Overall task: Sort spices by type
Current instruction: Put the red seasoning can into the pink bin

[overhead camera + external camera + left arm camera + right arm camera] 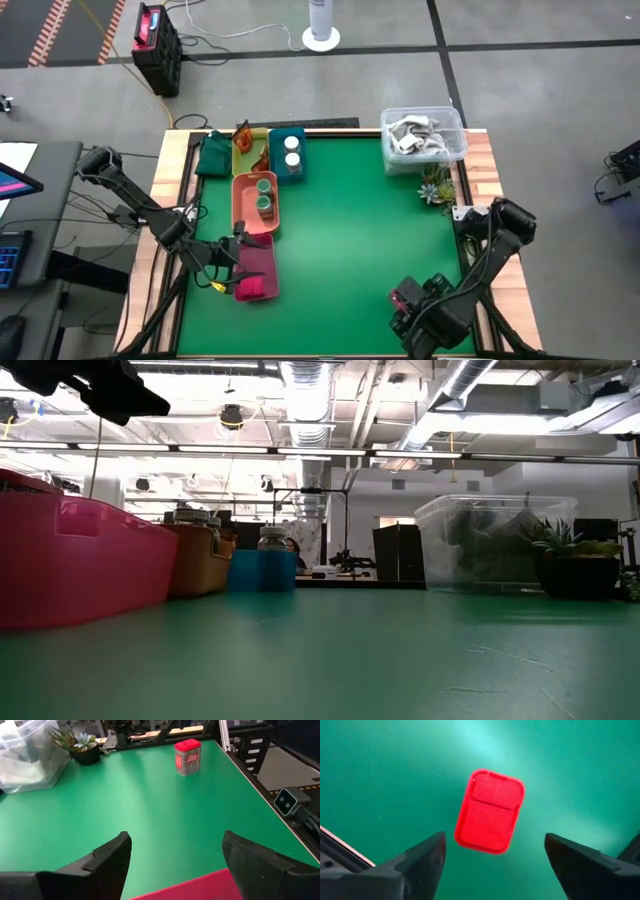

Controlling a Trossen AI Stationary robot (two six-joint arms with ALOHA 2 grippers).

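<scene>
A small spice block with a bright red top (490, 811) and patterned sides (187, 757) stands upright on the green mat near the table's near right corner (405, 296). My right gripper (493, 840) hangs above it, pointing down and open, one finger on each side and clear of it. My left gripper (175, 850) is open with nothing in it, over the pink tray (258, 262), which holds a pink block (256, 288). White jars (292, 150) stand in the blue tray, green-lidded jars (264, 194) in the orange tray, and orange sachets (244, 138) in the yellow tray.
The trays line the mat's left side (80, 560), with a dark green one (212, 156) at the far left. A clear tub of clutter (422, 138) and a small potted plant (436, 186) stand at the far right. The mat's middle (350, 220) is bare.
</scene>
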